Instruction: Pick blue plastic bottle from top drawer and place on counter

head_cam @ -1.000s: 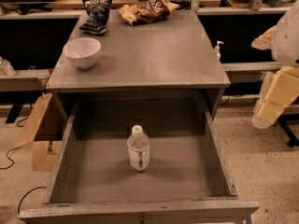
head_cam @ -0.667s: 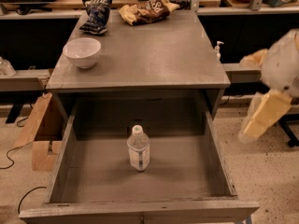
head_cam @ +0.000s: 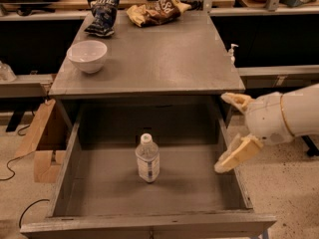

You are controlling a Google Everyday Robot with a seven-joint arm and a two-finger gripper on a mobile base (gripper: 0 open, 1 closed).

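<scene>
We see dim, warm, even light from above, with no glare. The gripper (head_cam: pixel 222 133), fingers spread over the right wall of the top drawer (head_cam: pixel 99 188), is pale and soft-edged. Left of the jaws the blue plastic bottle (head_cam: pixel 148 159) looks slightly blurred. Behind the jaws, the counter (head_cam: pixel 159 59) throws 1 deep shadow over the drawer's rear.

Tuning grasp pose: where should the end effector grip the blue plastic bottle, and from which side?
Probably the labelled body of the blue plastic bottle, below the cap, coming from the right and above. It stands upright mid-floor in the top drawer, clear of the walls, and the open end effector hangs at that side.
</scene>
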